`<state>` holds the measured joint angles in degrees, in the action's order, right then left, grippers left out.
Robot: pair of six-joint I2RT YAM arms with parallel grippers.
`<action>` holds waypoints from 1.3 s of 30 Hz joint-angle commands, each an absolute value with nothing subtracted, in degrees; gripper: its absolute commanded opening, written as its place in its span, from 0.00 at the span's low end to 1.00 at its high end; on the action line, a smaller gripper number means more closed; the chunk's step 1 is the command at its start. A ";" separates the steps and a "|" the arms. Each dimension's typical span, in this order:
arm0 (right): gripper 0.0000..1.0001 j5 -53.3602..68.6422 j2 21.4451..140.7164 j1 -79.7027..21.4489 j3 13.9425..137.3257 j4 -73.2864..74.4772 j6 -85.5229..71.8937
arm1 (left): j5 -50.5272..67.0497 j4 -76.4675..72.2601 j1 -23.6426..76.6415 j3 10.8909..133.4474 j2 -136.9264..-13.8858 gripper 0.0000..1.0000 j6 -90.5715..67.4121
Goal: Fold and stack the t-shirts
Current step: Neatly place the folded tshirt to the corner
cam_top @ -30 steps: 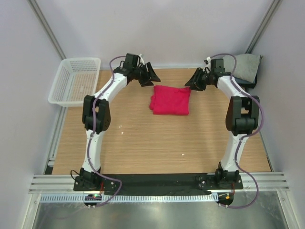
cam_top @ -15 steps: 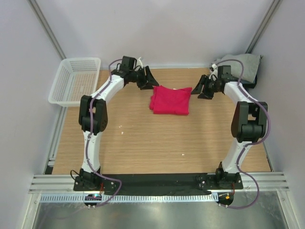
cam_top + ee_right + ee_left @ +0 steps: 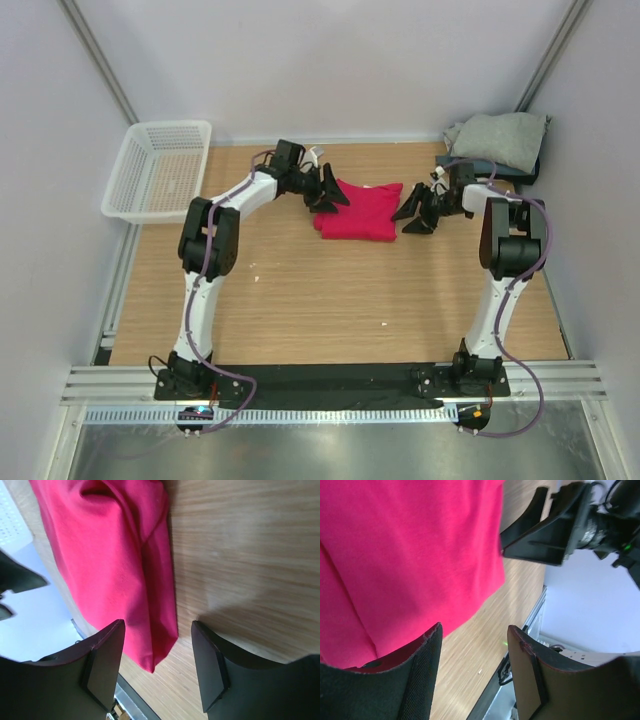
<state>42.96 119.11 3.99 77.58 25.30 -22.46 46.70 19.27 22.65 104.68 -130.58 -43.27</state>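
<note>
Crimson t-shirt [image 3: 358,212], left pincer [image 3: 335,197], right pincer [image 3: 408,220] nearer.

Left arm [image 3: 203,262] and right arm [image 3: 500,270] stand up from their bases and bend inward at the elbows, wrists facing each other over the far middle of the worktop [image 3: 300,300]. Left tool [image 3: 328,192] sits low, pointing right, jaws parted. Right tool [image 3: 413,214] sits low, pointing left, jaws also parted, well apart from the left tool.
</note>
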 commanded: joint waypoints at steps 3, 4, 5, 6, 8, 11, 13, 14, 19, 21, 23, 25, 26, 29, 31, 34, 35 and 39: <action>0.62 45.96 121.81 3.87 80.33 20.57 -24.95 | 47.20 18.37 22.85 104.50 -133.42 0.56 -42.89; 0.62 45.97 122.77 3.87 80.42 19.96 -25.57 | 47.20 18.54 22.85 104.50 -133.77 0.56 -42.80; 0.62 46.05 123.22 3.87 80.59 18.91 -26.36 | 47.20 18.63 22.76 104.41 -134.03 0.56 -42.80; 0.62 46.14 123.92 3.87 81.29 18.46 -27.24 | 46.94 18.89 22.85 104.33 -134.03 0.56 -42.80; 0.63 45.79 126.45 3.61 83.48 17.32 -28.12 | 46.50 19.16 22.85 104.50 -134.64 0.56 -42.98; 0.62 45.27 127.88 3.52 85.07 17.31 -28.04 | 46.32 19.16 22.85 104.76 -135.00 0.56 -43.15; 0.62 45.18 128.84 3.34 86.22 17.23 -28.12 | 46.32 19.16 22.85 104.85 -135.26 0.56 -43.33; 0.63 45.09 129.20 3.17 86.48 17.14 -28.12 | 46.32 19.07 22.85 104.85 -135.35 0.56 -43.42; 0.62 44.91 131.39 2.73 88.24 17.05 -28.30 | 46.14 18.90 22.85 104.85 -135.53 0.56 -43.94; 0.63 44.82 131.83 2.38 88.68 17.14 -28.30 | 46.14 18.98 22.76 104.94 -135.70 0.56 -43.95; 0.63 44.82 132.36 2.11 89.03 16.96 -28.39 | 46.14 18.98 22.76 104.94 -135.88 0.56 -44.12; 0.62 44.82 132.36 1.76 89.30 16.96 -28.39 | 45.79 18.90 22.85 105.12 -136.05 0.56 -44.21; 0.62 44.91 132.71 1.67 89.30 16.70 -28.56 | 45.79 18.90 22.85 105.29 -136.23 0.56 -44.30; 0.62 45.00 133.06 0.88 89.65 16.26 -28.74 | 45.79 18.90 22.76 105.47 -136.58 0.56 -44.38; 0.61 45.09 133.33 0.27 90.09 16.26 -28.92 | 45.62 18.81 22.76 105.64 -136.50 0.56 -44.38; 0.58 44.82 133.77 0.00 90.44 16.26 -29.00 | 45.62 18.63 22.85 105.65 -136.58 0.56 -44.56; 0.56 44.74 133.86 0.00 90.53 16.17 -28.92 | 45.44 18.63 22.85 105.64 -136.50 0.57 -44.47; 0.35 42.98 133.86 -2.02 90.70 18.01 -27.43 | 45.09 18.37 22.76 105.56 -136.49 0.56 -44.56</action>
